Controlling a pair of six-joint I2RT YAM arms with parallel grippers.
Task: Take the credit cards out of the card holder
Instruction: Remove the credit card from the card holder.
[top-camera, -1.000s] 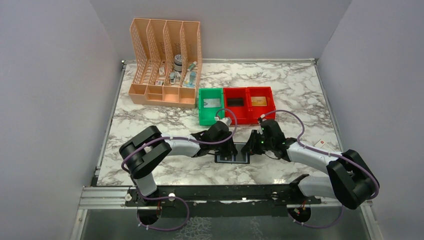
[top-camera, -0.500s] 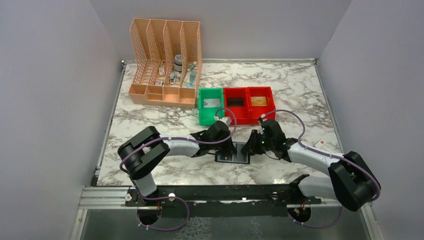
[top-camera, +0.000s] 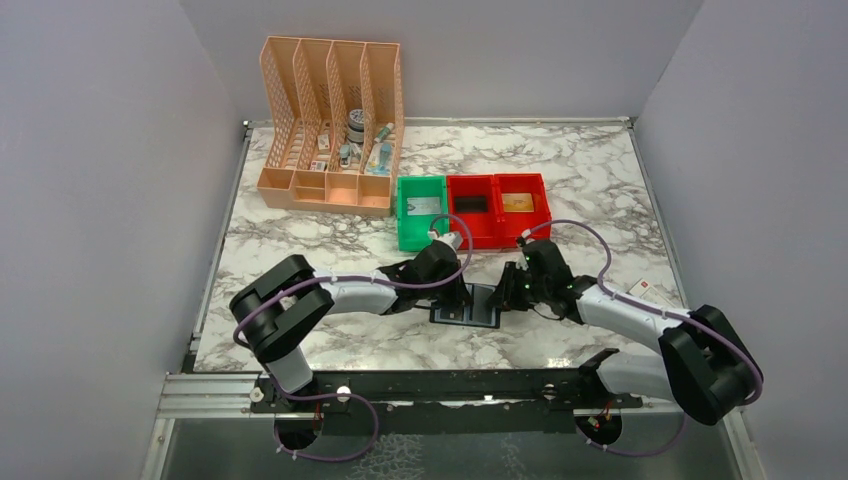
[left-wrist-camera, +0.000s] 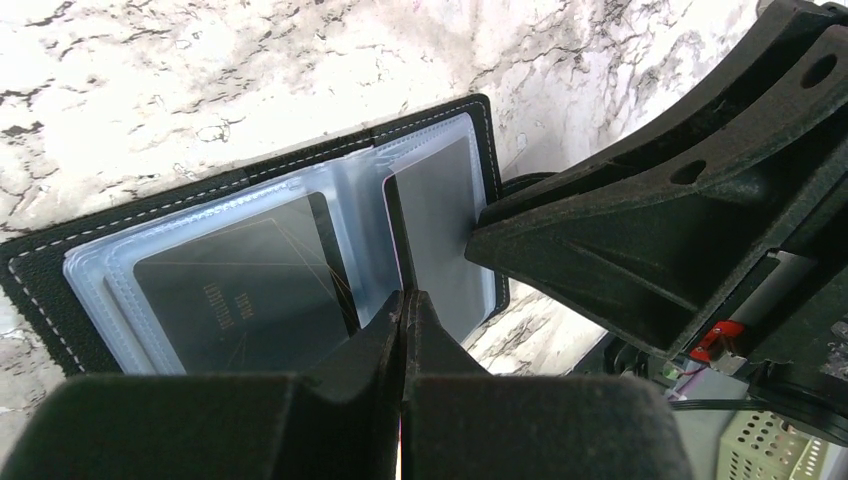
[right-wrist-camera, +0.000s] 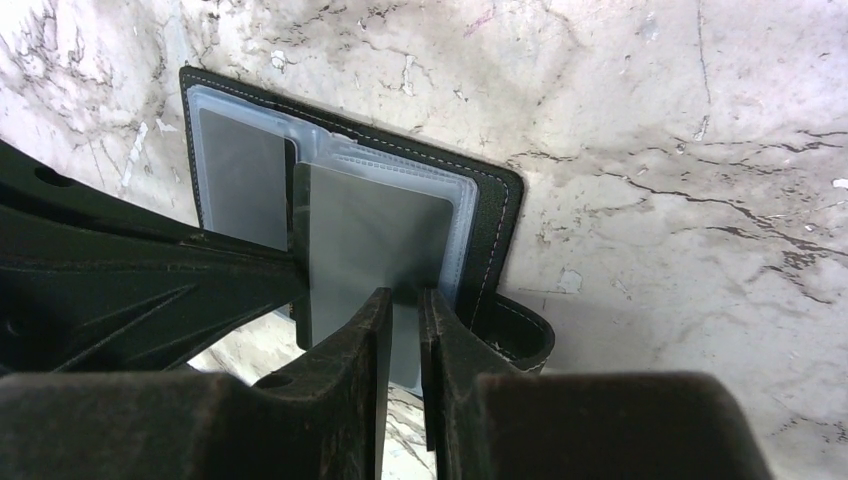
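Marble table (top-camera: 560, 170): 2 arms are reaching low and inward, meeting at its near centre. Left arm (top-camera: 350, 292) is stretching in from the left, right arm (top-camera: 620, 310) from the right. Card holder (top-camera: 466, 317) is lying open between them. Right gripper (right-wrist-camera: 405, 320) is closing on 1 lifted grey sleeve leaf of it. Left gripper (left-wrist-camera: 402, 310) is pressing its fingers fully together at an upright leaf's edge; any hold is undeterminable. 1 dark credit card (left-wrist-camera: 240, 290) is sitting sleeved.
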